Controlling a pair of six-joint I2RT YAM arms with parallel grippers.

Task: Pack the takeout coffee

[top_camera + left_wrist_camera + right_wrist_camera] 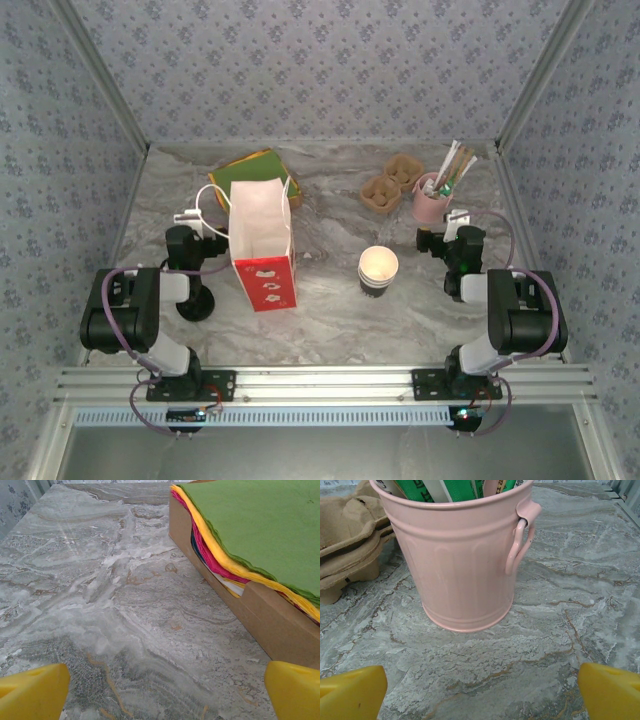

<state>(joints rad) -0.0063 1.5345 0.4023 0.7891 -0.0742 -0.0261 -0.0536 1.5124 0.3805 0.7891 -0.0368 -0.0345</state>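
A stack of empty paper cups stood upright on the marble desk, near the middle and well apart from the tall red-and-white paper bag to its left. The bag stood upright with its mouth open. Nothing touched the stack. Its top looked pale, and it carried no lid.

The left jaws were spread wide and held nothing. Their yellow fingertips sat at the far corners of the left wrist view, facing bare desk beside a cardboard box of coloured napkins. The right jaws were equally wide and empty, fingertips apart, aimed at the pink bucket of sticks and straws, with pulp cup carriers just beside it.

Several things could go wrong from here. The right arm sat close to the bucket, so a careless swing toward the cups could knock it over. Too hard a squeeze would likely buckle the paper wall. The bag looked light and tall, so a cup catching its rim could tip it, unless the left arm steadied it.
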